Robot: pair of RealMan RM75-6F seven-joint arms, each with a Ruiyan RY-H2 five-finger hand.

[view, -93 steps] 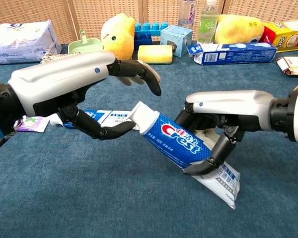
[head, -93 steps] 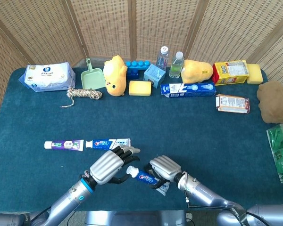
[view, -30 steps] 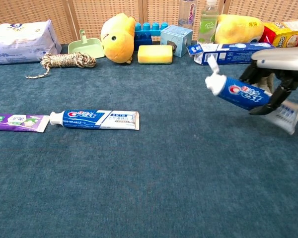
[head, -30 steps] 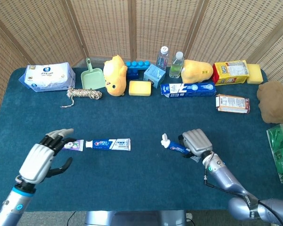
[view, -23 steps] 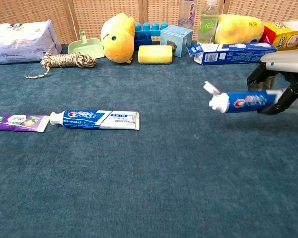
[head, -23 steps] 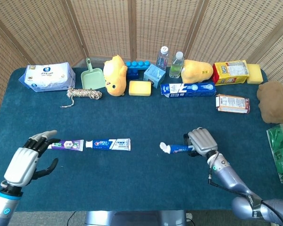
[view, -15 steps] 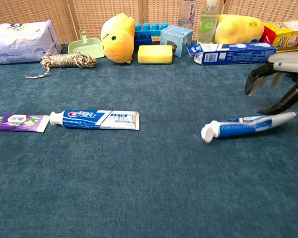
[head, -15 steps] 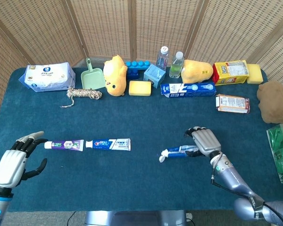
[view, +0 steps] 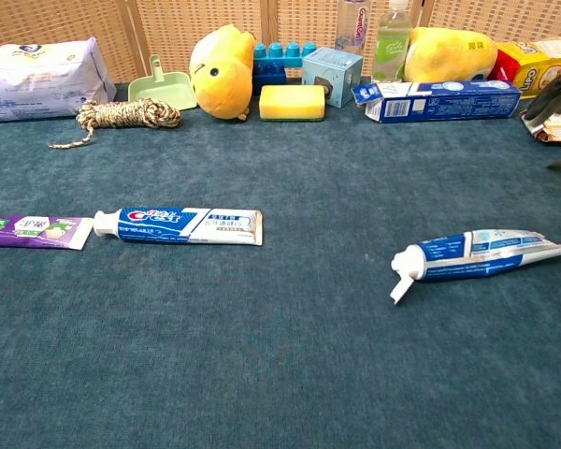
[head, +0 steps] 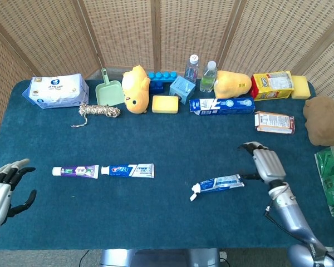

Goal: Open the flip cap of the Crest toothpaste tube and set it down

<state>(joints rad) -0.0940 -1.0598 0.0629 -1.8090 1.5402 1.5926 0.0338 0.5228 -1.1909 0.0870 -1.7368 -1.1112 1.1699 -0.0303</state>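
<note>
Head view: I see my right hand [head: 265, 162] at right of centre, fingers spread and holding nothing, just right of the toothpaste tube [head: 220, 183] lying flat on the blue table cover [head: 172, 133], lower right of centre. My left hand [head: 3, 186] sits at the lower left edge, fingers apart and empty. The chest view shows only dark fingertips of the right hand at its right edge, and none of the left hand. It does show the tube's flip cap [view: 402, 280] swung open at the tube's left end, resting on the cloth. At left lie a second tube [view: 178, 224] reading "Crest" and a purple tube [view: 33, 231], end to end. Along the upper edge stand a yellow plush duck [head: 136, 81], a yellow sponge [head: 165, 104] and a toothpaste box [head: 221, 105].
</note>
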